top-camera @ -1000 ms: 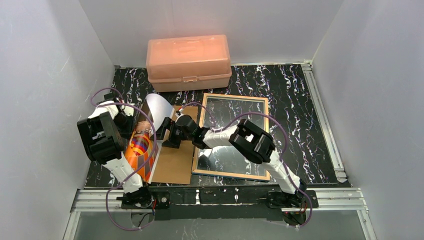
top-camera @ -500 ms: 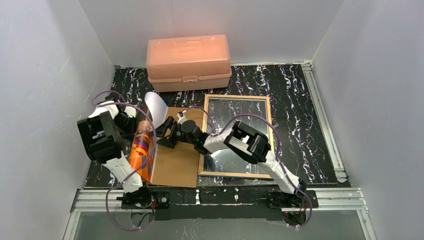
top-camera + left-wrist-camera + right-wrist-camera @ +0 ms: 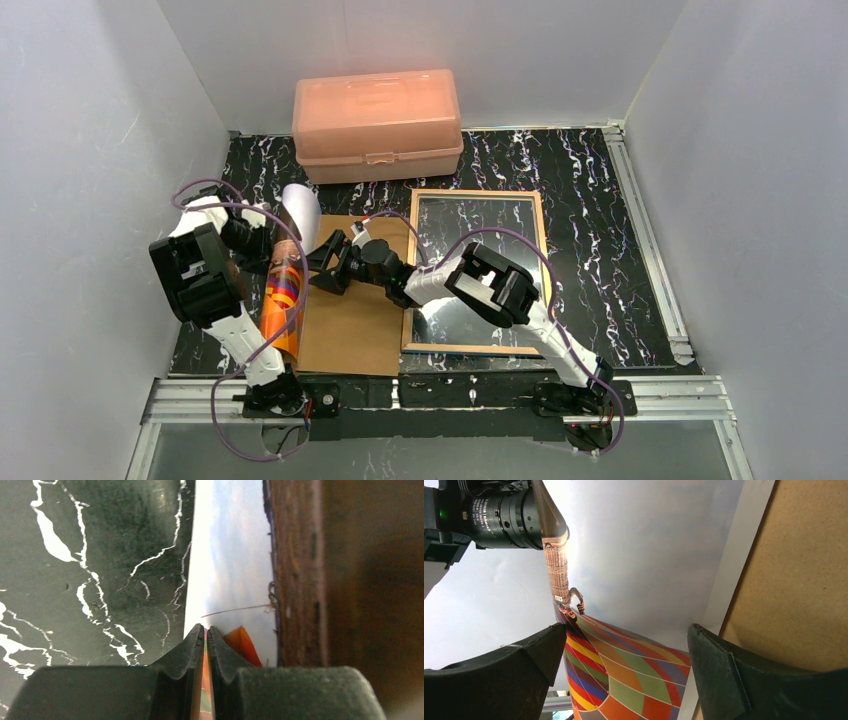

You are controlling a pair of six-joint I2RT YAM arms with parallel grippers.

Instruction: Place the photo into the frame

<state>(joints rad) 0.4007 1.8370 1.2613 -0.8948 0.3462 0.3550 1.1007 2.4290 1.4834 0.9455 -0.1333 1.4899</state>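
Note:
The photo (image 3: 283,292), a colourful chequered balloon print, stands on edge at the left, curled, with its pale sky (image 3: 301,212) showing at the top. My left gripper (image 3: 258,250) is shut on the photo's edge; the left wrist view shows the fingertips (image 3: 195,639) pinching the print (image 3: 230,570). My right gripper (image 3: 322,268) is open, just right of the photo, facing its printed side (image 3: 634,680) with nothing between the jaws. The frame (image 3: 500,215) lies flat to the right, wood-coloured rim up, glass pane reflecting.
A brown backing board (image 3: 350,320) lies flat between the photo and the frame, under my right gripper. A peach plastic box (image 3: 377,110) stands at the back. White walls close in left and right. The left wrist camera (image 3: 499,515) shows near the photo.
The left gripper has tipped the photo up steeper, so it looks narrower. The right gripper has moved left toward it, still open.

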